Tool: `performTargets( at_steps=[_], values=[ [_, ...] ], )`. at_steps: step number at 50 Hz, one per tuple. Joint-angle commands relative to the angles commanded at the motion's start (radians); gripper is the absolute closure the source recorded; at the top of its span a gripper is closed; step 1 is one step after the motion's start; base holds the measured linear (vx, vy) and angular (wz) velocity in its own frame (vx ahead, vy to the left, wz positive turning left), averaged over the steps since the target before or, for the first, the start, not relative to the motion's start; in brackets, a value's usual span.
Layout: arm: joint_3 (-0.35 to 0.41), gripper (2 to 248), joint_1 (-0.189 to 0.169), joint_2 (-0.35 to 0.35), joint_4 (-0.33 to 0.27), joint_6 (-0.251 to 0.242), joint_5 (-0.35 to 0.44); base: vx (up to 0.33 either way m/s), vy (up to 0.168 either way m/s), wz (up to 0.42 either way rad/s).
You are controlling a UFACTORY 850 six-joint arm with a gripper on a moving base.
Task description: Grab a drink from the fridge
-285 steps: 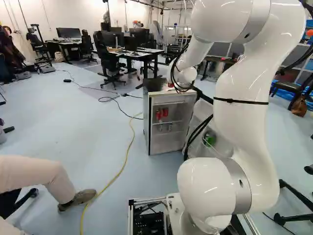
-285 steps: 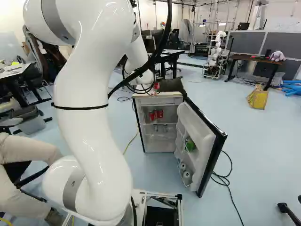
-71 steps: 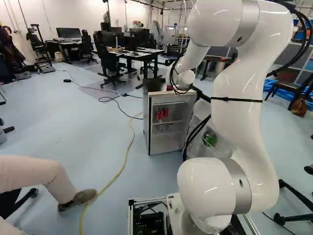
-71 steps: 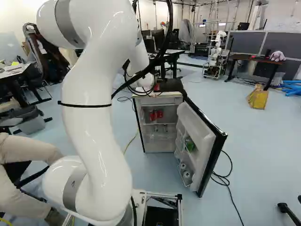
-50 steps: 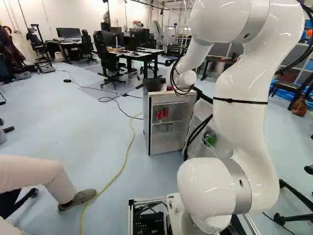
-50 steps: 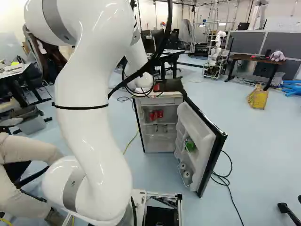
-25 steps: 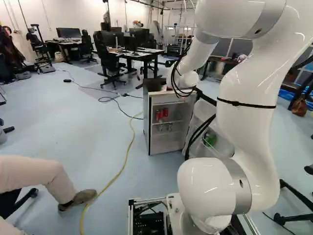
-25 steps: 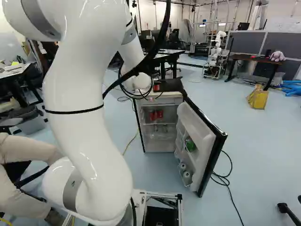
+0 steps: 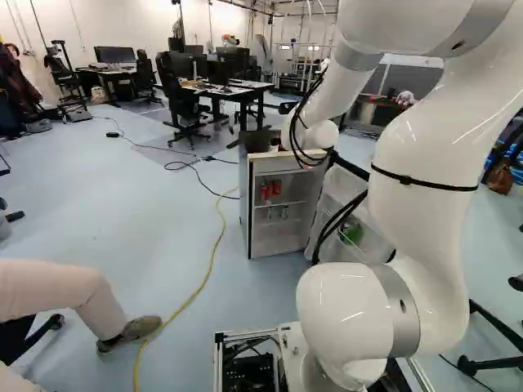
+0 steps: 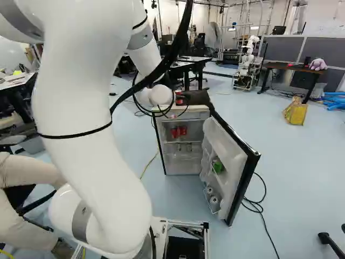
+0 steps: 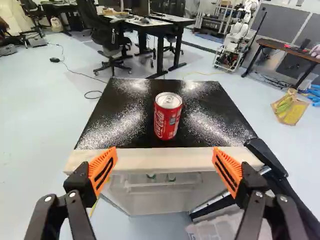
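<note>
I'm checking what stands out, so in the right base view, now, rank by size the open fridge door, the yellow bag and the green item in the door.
1. Open fridge door
2. Yellow bag
3. Green item in that door

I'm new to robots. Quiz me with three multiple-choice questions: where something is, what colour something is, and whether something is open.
1. Where does the can ahead of the gripper stand?
A) On the floor
B) On the fridge top
C) On a chair

2. What colour are the gripper's pads?
A) Blue
B) Green
C) Orange

3. How is the fridge door?
A) Open
B) Shut
C) Missing

Answers:
1. B: the wrist view shows the can upright on the black surface.
2. C: both pads look orange there.
3. A: the door stands swung out, its inner side showing.
</note>
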Motion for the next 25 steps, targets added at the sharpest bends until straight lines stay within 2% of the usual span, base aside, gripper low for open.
performTargets(
  at_steps=[25],
  values=[
    [0.107, 3, -0.049, 0.127, 0.0, 0.0, -0.054, 0.0, 0.0, 0.0]
  ],
)
